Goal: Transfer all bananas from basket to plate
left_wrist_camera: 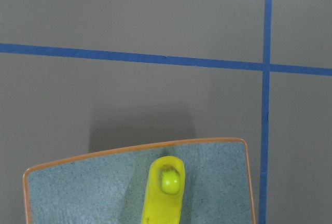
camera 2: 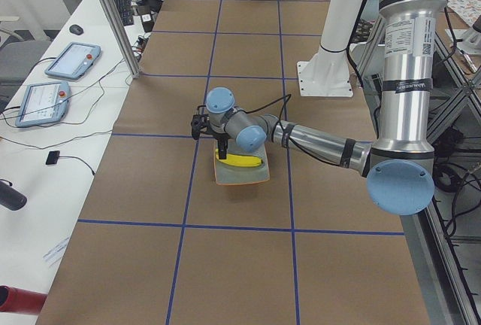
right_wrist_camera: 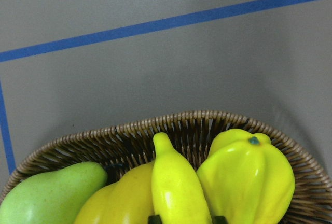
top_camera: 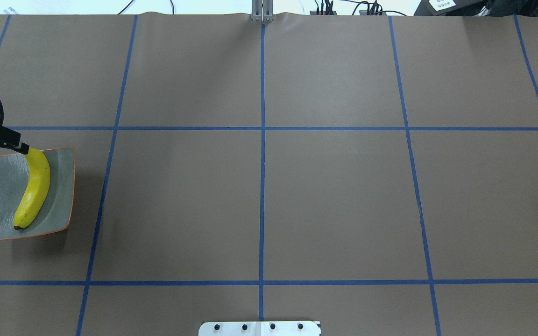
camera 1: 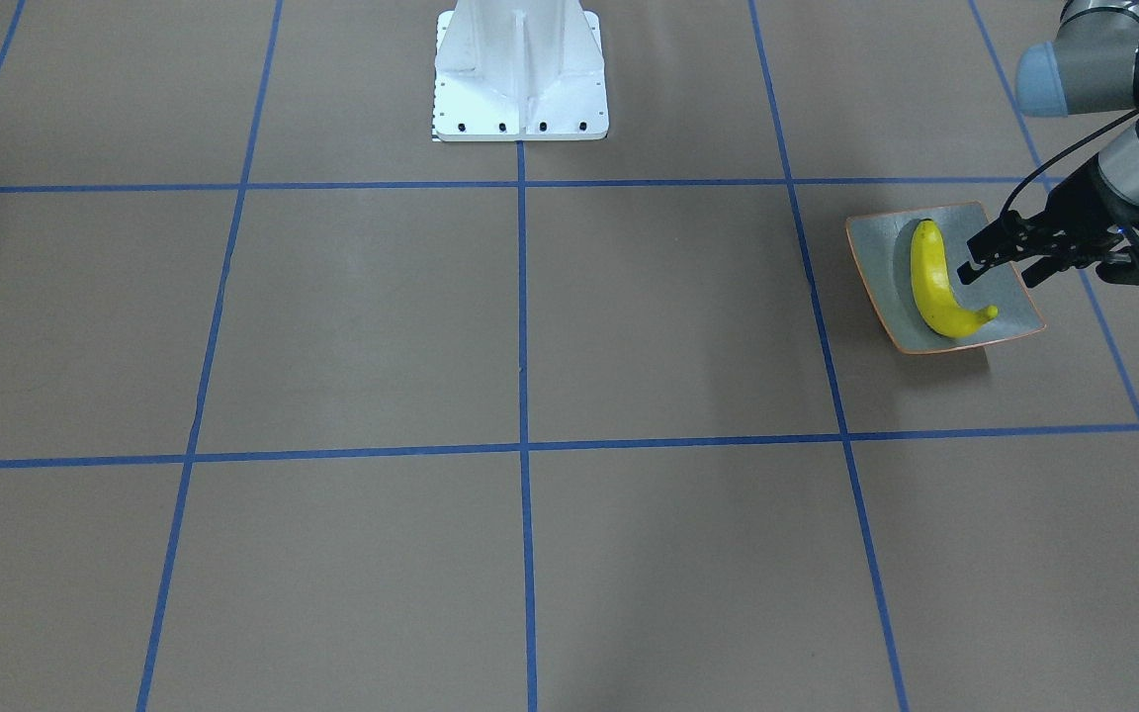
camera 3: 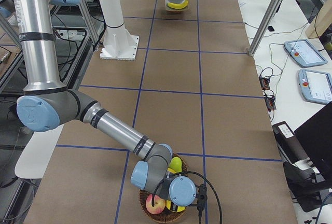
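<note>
One banana (camera 1: 930,282) lies on the grey-green plate (camera 1: 876,247) at the table's left end, seen also from overhead as banana (top_camera: 35,191) on plate (top_camera: 3,196). My left gripper (camera 1: 973,259) hovers open just above the banana's far end (left_wrist_camera: 165,182), holding nothing. At the other end of the table the wicker basket (right_wrist_camera: 197,125) holds more bananas. There my right gripper (right_wrist_camera: 185,218) reaches down into it. Its dark fingertips (right_wrist_camera: 154,219) sit against both sides of an upright banana (right_wrist_camera: 176,182).
Beside the gripped banana, the basket also holds a green pear (right_wrist_camera: 46,193), a lumpy yellow fruit (right_wrist_camera: 249,177) and a red apple (camera 3: 154,203). The robot's white base (camera 1: 520,79) stands mid-table. Tablets and cables (camera 3: 306,68) lie on a side bench.
</note>
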